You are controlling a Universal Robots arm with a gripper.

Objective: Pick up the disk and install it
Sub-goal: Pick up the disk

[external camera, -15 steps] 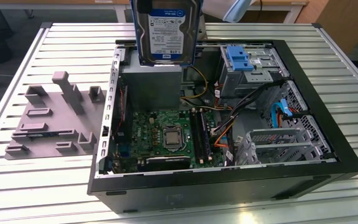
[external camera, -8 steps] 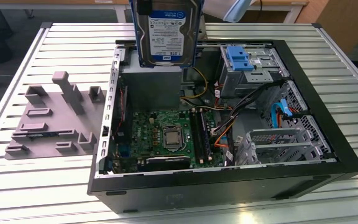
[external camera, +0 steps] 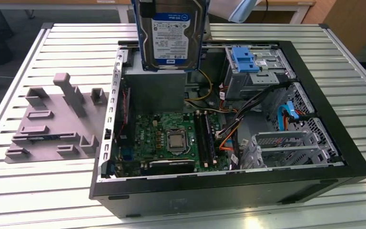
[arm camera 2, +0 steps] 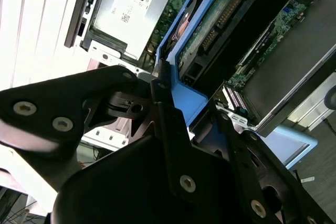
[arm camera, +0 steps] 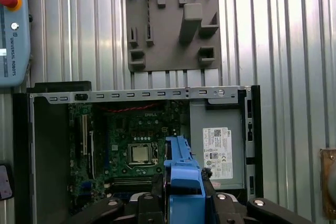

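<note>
The disk point(external camera: 170, 36), a flat rectangular silver metal hard drive in a blue plastic rail frame, hangs upright in the air in the exterior view. It is above the far end of the open black desktop computer case point(external camera: 335, 157) and over the grey metal power-supply box point(external camera: 151, 90). In the first wrist view the black claw point(arm camera: 184, 198) pinches it, with a finger pressed to each side of the blue frame.

I judge the pick-up done and the installing not. The disk is in no bay and, as far as I can tell, touches nothing in the case. The green motherboard point(external camera: 164, 133) lies well below it. The bare blue plastic bracket point(external camera: 245, 58) and the silver perforated drive cage point(external camera: 285, 143) both lie toward the exterior view's right.

The disk's face carries a white-and-blue printed label, turned toward the exterior camera. The power-supply box bears a small white sticker with dark print and symbols.

The case sits on a slatted silver metal surface point(external camera: 43, 191), just beside a grey moulded plastic fixture plate point(external camera: 55, 119).
</note>
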